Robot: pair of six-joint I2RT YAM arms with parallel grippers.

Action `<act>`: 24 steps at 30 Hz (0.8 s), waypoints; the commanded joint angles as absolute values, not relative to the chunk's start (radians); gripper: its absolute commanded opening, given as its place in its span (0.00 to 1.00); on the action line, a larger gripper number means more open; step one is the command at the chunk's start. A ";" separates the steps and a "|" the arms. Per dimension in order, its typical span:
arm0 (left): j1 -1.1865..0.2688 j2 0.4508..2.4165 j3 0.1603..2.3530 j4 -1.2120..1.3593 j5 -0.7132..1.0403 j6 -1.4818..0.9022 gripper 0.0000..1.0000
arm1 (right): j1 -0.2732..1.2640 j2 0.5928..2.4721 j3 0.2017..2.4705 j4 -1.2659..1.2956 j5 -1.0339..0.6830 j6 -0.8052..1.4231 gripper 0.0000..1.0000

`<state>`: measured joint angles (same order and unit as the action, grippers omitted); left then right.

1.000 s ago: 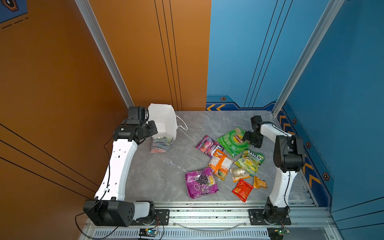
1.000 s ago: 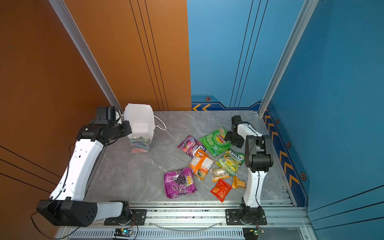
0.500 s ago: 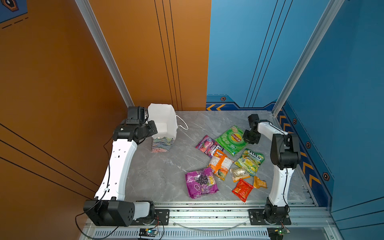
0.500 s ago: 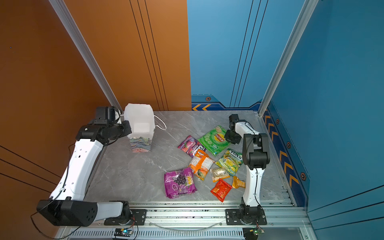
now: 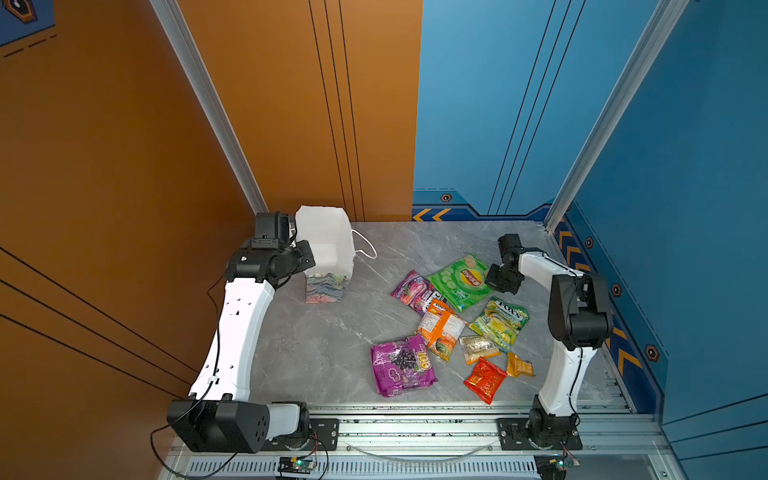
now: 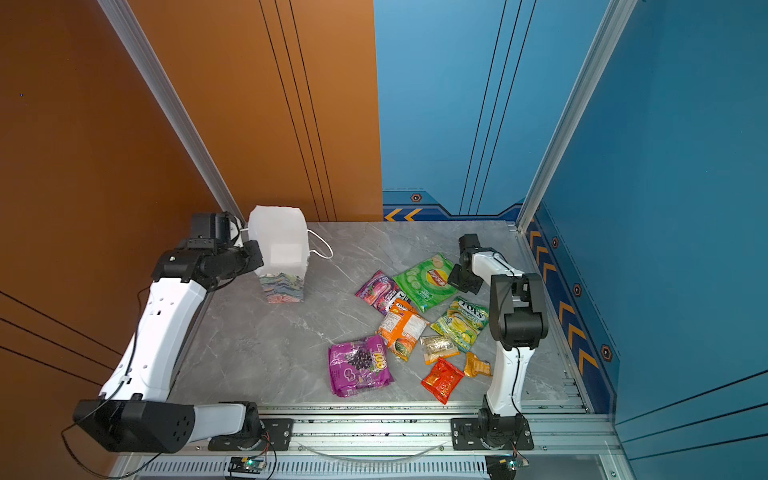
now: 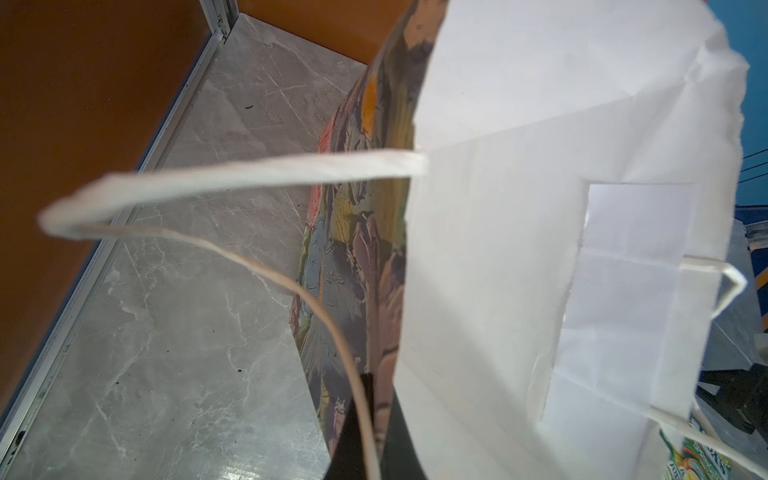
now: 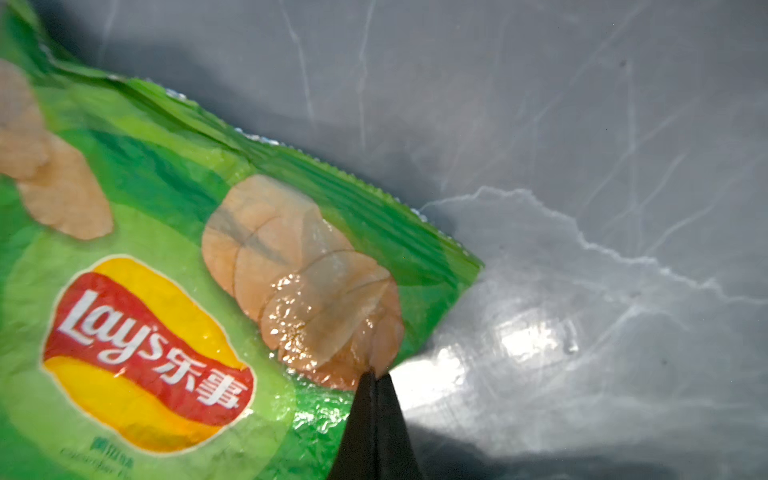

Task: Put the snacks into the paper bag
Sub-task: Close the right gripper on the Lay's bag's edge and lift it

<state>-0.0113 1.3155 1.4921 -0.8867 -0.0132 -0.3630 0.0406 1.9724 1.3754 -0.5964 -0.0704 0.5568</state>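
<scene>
Grip check, both arms. My left gripper is clamping fully closed on the near wall of the paper bag, with one finger on the floral print outside and one on the white inside. The white cord handle is looping out past my fingers. The paper bag is standing upright with its top open on the marble table.

My right gripper is pinching shut on the side edge of the green Lay's packet, tips together right at the foil rim. That packet is lying flat on the table, well apart from the paper bag.

The rest are lying loose near my right gripper. The pink-purple packet is touching the Lay's on its far side. The yellow-green Fox's packet is just beside me, toward my arm's base. The orange packet is overlapping the pink-purple one. Farther toward the base are the purple grape packet, small tan packet, red packet and small yellow-orange packet.
</scene>
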 commanded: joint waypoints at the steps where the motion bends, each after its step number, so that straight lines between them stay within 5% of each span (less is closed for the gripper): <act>1: -0.003 1.316 1.478 -0.881 0.003 -0.361 0.00 | 0.053 1.874 1.290 -0.522 -0.160 0.620 0.00; 24: 0.008 1.341 1.476 -0.882 -0.002 -0.364 0.00 | 0.144 1.306 0.786 -0.541 0.000 0.784 0.00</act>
